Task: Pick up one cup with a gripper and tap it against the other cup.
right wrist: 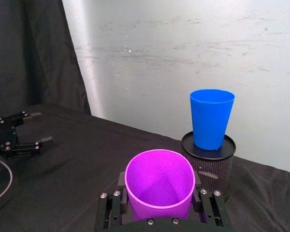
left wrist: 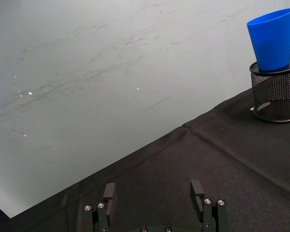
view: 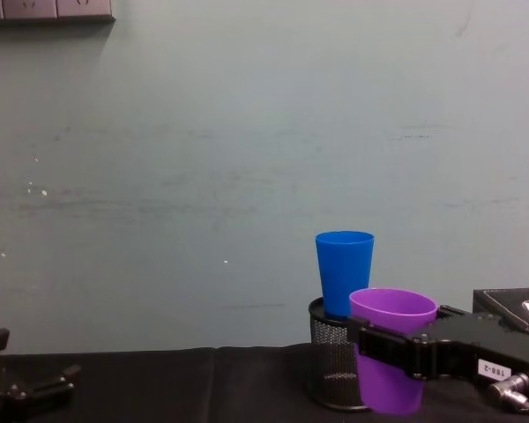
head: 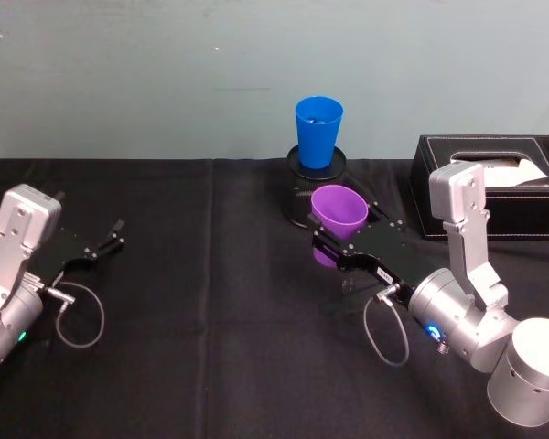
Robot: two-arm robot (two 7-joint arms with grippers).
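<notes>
The purple cup (head: 339, 212) stands nearly upright between the fingers of my right gripper (head: 348, 234), which is shut on it. It sits just in front of the black wire-mesh pen holder (head: 304, 194), low over the black cloth; I cannot tell whether its base touches. The blue cup (head: 317, 131) stands upright on top of that holder, behind and above the purple cup (view: 391, 352), with a gap between them. In the right wrist view the purple cup (right wrist: 159, 183) is near and the blue cup (right wrist: 211, 118) beyond. My left gripper (head: 105, 242) rests open at the far left.
A black tissue box (head: 494, 183) stands at the back right, close to the right arm. A pale wall runs behind the table. Black cloth (head: 210, 302) covers the table between the two arms.
</notes>
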